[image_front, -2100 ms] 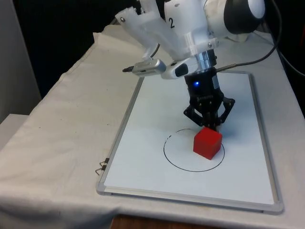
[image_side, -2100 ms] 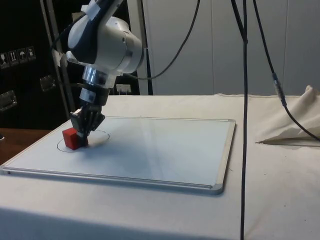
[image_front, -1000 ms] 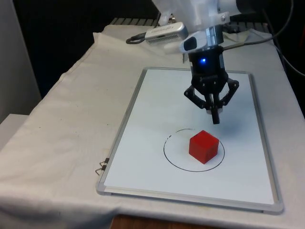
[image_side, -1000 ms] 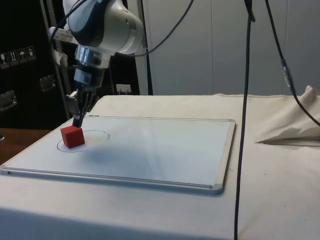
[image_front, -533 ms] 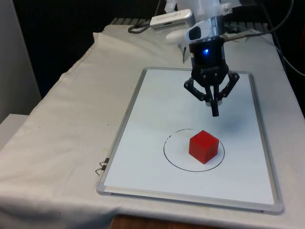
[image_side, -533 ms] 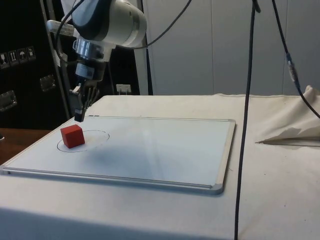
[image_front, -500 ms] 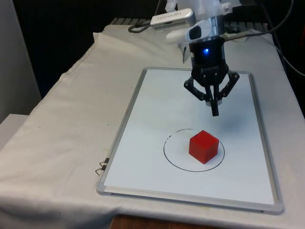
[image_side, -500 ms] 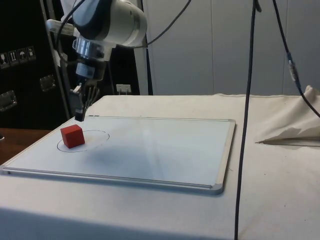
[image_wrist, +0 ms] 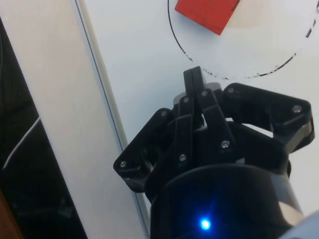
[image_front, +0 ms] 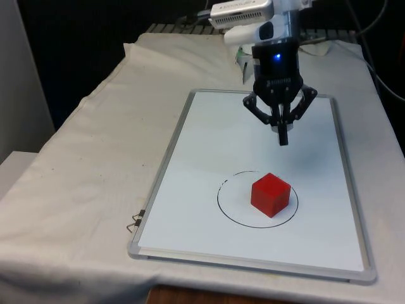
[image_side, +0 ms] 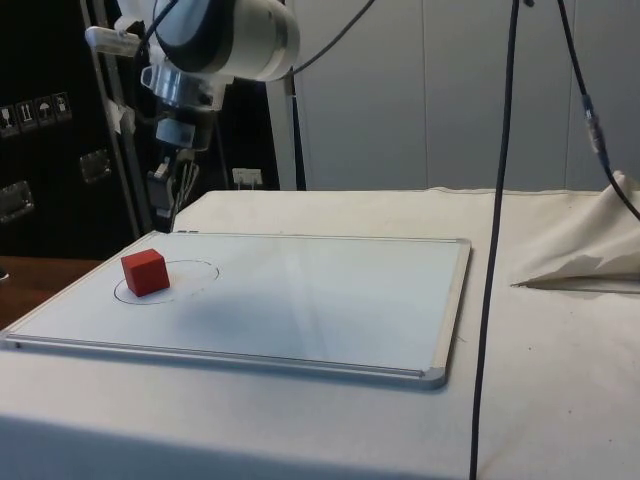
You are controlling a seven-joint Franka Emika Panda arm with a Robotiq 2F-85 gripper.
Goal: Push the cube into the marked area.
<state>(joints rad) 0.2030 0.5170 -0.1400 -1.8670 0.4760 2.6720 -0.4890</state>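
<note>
The cube [image_front: 271,195] sits inside the drawn circle [image_front: 229,212] on the whiteboard [image_front: 190,164], toward the front view's right side of it. The gripper [image_front: 283,140] hangs above the board beyond the circle, fingers pressed together, holding nothing.

Glossy whiteboard [image_front: 209,158] in a metal-looking frame, matt red cube [image_front: 271,195], perhaps plastic, on wrinkled cloth [image_front: 88,171].

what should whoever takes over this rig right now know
Gripper: shut, holding nothing, raised above the whiteboard, clear of the cube.
Cube: red, resting on the board inside the drawn circle, toward the front view's right of it.
Done: the cube is in the marked area.
Left: seemingly nothing but to retract the arm.
</note>
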